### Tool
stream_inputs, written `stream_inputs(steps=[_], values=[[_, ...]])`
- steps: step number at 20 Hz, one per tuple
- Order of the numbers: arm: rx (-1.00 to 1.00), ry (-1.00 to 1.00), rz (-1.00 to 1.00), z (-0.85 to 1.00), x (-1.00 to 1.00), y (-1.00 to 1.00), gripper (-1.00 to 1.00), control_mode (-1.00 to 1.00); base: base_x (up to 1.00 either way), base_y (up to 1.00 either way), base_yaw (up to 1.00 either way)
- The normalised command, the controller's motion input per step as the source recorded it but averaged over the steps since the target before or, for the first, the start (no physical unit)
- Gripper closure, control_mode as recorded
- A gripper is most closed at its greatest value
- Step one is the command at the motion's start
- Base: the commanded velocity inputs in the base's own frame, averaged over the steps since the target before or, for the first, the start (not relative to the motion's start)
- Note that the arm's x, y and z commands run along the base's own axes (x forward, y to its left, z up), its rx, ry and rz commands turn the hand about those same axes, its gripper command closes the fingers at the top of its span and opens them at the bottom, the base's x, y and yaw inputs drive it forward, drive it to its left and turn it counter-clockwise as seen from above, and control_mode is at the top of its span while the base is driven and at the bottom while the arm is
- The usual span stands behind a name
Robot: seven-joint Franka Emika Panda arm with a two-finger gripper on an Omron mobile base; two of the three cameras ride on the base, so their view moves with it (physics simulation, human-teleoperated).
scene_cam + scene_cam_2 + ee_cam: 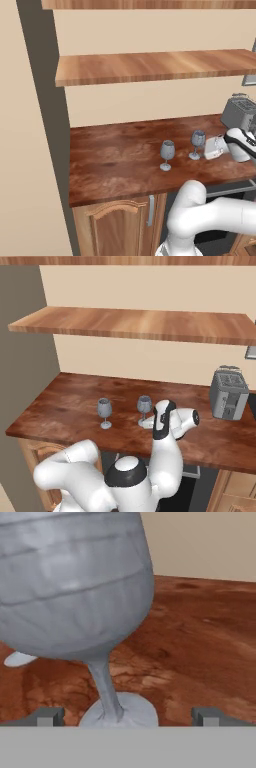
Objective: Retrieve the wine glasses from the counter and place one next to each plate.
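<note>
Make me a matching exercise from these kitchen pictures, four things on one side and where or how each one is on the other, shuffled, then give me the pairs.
Things:
1. nearer wine glass
2. farther wine glass
3. toaster
4. gripper

Places or states:
A. on the counter to the left, standing free of the arm
B. open, one finger on each side of a stem
C. silver, at the counter's right end by the wall
D. upright, straight in front of the hand

Pairs: 1-D, 2-A, 3-C, 4-B

Two wine glasses (104,412) stand upright on the counter (60,401) (toaster (228,393) far right).
</note>
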Motion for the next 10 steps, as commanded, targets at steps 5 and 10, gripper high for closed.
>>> stream_inputs(steps=[5,10], values=[[0.01,0.0,0.0,-0.01,0.06,0.04,-1.0,-1.0,0.0,0.0,0.0],[0.09,0.0,0.04,-0.01,0.14,0.06,-1.0,-1.0,0.0,0.0,0.0]])
